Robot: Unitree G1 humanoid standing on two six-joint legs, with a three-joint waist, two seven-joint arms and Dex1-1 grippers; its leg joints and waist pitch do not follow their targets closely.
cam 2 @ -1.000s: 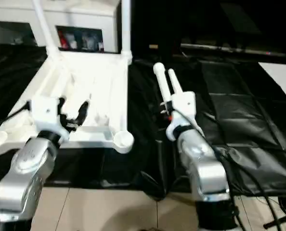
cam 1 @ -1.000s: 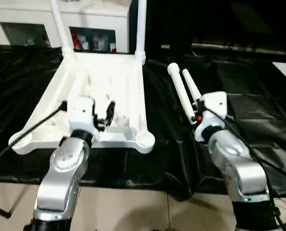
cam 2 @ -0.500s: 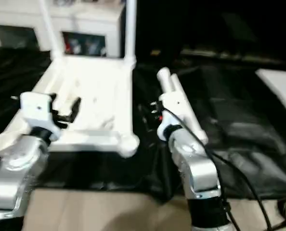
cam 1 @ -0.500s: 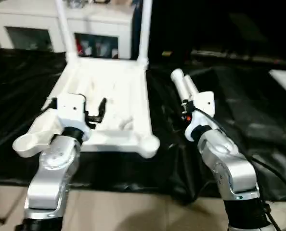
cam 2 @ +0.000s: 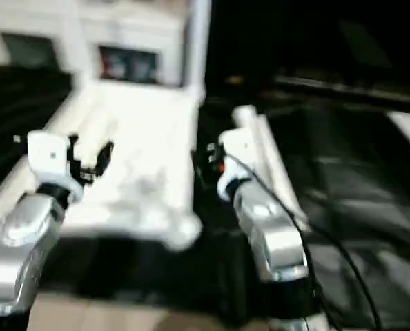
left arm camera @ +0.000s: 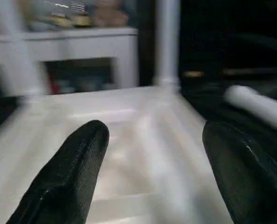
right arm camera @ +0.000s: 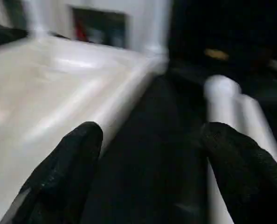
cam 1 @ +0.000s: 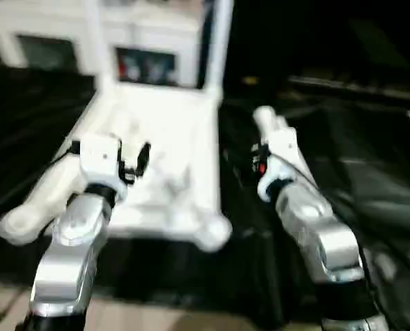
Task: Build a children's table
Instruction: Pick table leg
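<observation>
My left gripper (cam 1: pixel 132 164) hangs spread and empty above the upturned table top (cam 1: pixel 170 148), which lies on the black sheet (cam 2: pixel 350 179) with two legs (cam 1: pixel 217 48) already standing in its far sockets. Just right of that top, my right gripper (right arm camera: pixel 148 172), also spread and empty, is the nearer one to the two loose legs (cam 2: pixel 264 155), whose long axes run away from me. Since the earlier frame my right arm has swung in toward the top's edge.
</observation>
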